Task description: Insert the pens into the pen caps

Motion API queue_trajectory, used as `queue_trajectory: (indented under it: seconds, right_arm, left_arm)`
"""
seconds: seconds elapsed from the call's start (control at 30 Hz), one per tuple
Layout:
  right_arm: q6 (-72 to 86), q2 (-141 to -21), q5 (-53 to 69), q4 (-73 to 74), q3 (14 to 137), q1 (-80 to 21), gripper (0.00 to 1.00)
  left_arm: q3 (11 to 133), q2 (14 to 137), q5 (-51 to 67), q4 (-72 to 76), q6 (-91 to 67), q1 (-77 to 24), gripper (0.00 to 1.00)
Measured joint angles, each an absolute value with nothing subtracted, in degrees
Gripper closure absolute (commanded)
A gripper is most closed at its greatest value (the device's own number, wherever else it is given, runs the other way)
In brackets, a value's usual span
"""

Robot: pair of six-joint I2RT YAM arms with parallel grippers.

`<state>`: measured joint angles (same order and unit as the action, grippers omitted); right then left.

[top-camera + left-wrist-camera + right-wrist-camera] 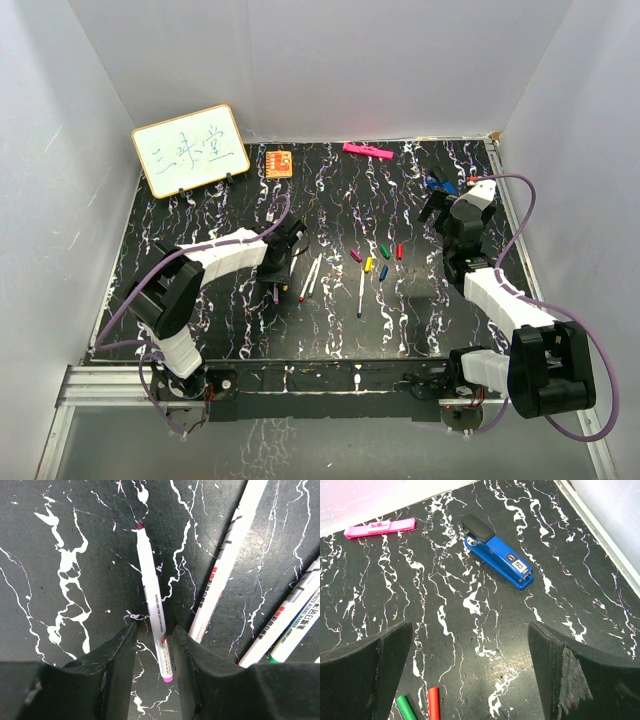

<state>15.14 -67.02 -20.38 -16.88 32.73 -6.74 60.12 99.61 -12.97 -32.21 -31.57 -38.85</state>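
Observation:
A white pen [149, 592] with a purple tip lies on the black marbled table. My left gripper [155, 627] straddles its pink-ended rear. The right finger [200, 665] is against it and a gap remains at the left finger [110, 670], so the jaws are still open. In the top view that gripper [277, 282] is left of two more pens [310, 279] and a single pen [361, 287]. The purple [356, 256], yellow [368, 265], green [385, 250], red [399, 251] and blue [383, 272] pen caps lie in a cluster. My right gripper [469, 627] hangs wide open and empty above the table, with the red cap [434, 702] and green cap [406, 707] by its left finger.
A blue stapler [500, 560] and a flat pink bar [380, 528] lie ahead of the right gripper. A small whiteboard [190, 150] and an orange block [280, 162] stand at the back left. White walls enclose the table on three sides.

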Motion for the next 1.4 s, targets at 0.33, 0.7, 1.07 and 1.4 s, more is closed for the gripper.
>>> queue_trajectory:
  seconds: [0.33,0.7,1.07,1.4]
  right_arm:
    - [15.11,-67.61,-20.38,-16.88,32.73,-6.74,0.02]
    - [15.14,-68.77,-20.38,-16.91,32.73,-6.74,0.02]
    - [15.14,-68.97,-20.36,-16.91,32.73,-6.74,0.02]
    - [15.09,-68.99,-17.76,-16.88,32.73,-7.03,0.03]
  left_arm:
    - [59.53,99.72,-9.61,-31.73,-31.07,-37.21,0.68]
    - [60.47,101.1,-6.37,-32.21,-29.71,-35.9,0.78]
    - [61.34,102.17,-5.52,-32.77,-29.36,-35.9,0.92]
    - [61.47,102.45,-5.48,-32.84,-28.84,-35.83,1.0]
